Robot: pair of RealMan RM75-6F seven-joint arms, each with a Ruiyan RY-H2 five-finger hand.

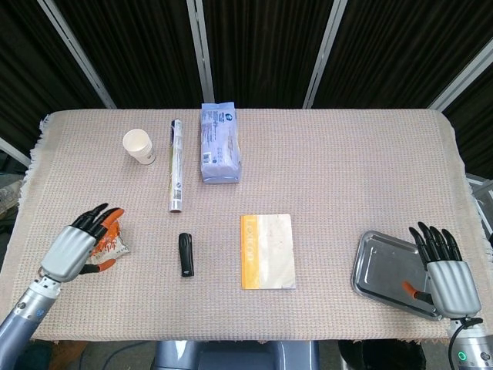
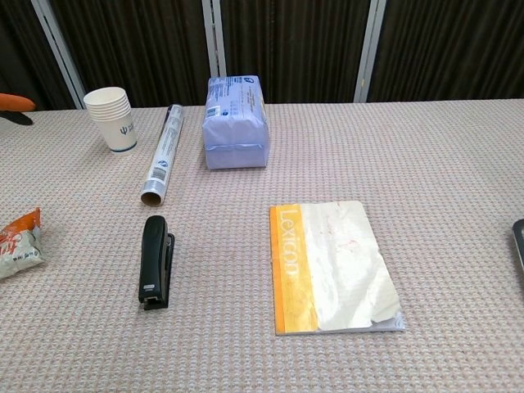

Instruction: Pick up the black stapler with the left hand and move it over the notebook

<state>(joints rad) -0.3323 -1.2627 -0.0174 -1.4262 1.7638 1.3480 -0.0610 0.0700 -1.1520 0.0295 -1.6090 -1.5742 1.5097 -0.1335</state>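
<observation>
Both my hands hold nothing, fingers spread; my left hand (image 1: 75, 248) hovers over the snack packet (image 1: 115, 243), black stapler (image 1: 186, 254) lying well right of its fingers.

Left hand (image 1: 75, 248) hides part of the snack packet (image 1: 117, 243); chest view crops the tray (image 2: 519, 240).

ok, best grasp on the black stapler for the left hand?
Probably across the black stapler at mid-body, from above and its left. It lies flat, long axis running toward the camera, both long sides clear. The left hand hovers open over the snack packet.
</observation>
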